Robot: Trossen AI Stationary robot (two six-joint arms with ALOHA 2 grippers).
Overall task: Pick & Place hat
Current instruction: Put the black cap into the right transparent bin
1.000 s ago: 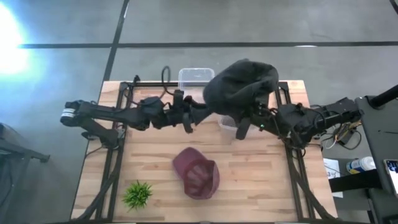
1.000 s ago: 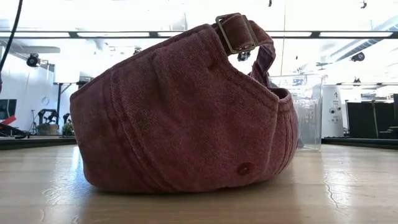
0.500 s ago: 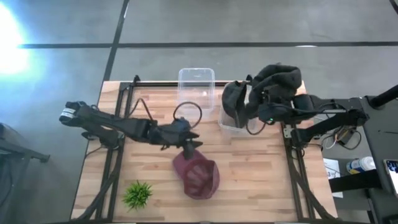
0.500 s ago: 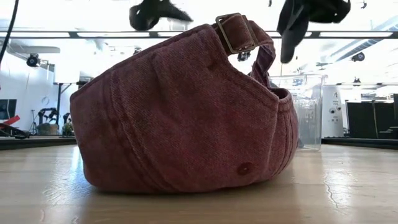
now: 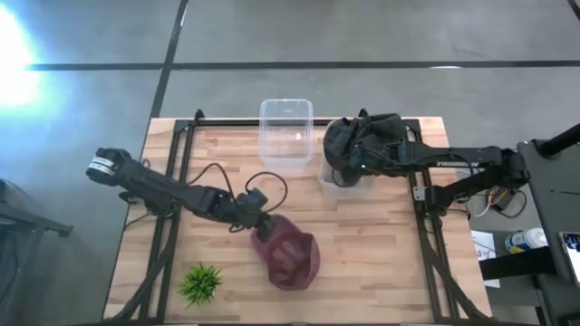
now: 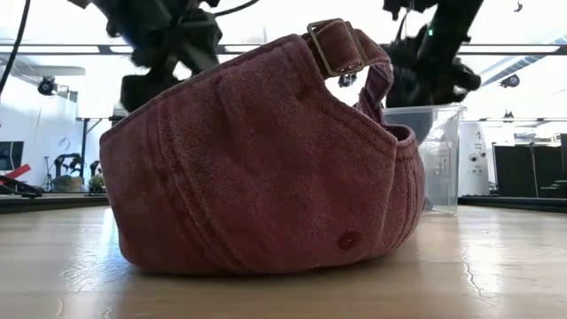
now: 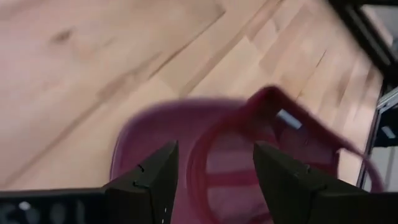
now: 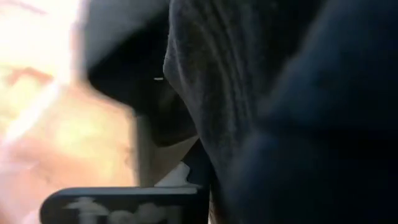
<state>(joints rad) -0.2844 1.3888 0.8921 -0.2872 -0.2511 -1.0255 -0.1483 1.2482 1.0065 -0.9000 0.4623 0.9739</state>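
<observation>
On the wooden table [image 5: 362,244], the left gripper [image 5: 256,220] hangs over the back-left edge of a maroon cap [image 5: 288,256], which lies upside down at the table's middle, just right of a small green plant [image 5: 200,282]. The wrist view shows the two fingers [image 7: 154,177] spread apart with nothing between them, the cap's open rim and adjuster strap [image 7: 298,121] directly beyond. From table level the cap [image 6: 266,159] is faded red canvas with a brass buckle [image 6: 335,46] on its strap and a small eyelet low on the side.

Farther back stands a clear plastic bin [image 5: 286,127] with nothing visible inside. Beside it to the right, a second clear bin [image 5: 333,181] is largely covered by a dark grey cloth hat [image 5: 358,145], which sits bunched in its mouth. The right gripper [image 5: 370,161] is buried in that fabric; its wrist view shows creased cloth pressed against the camera, and whether its fingers grip the hat cannot be made out.
</observation>
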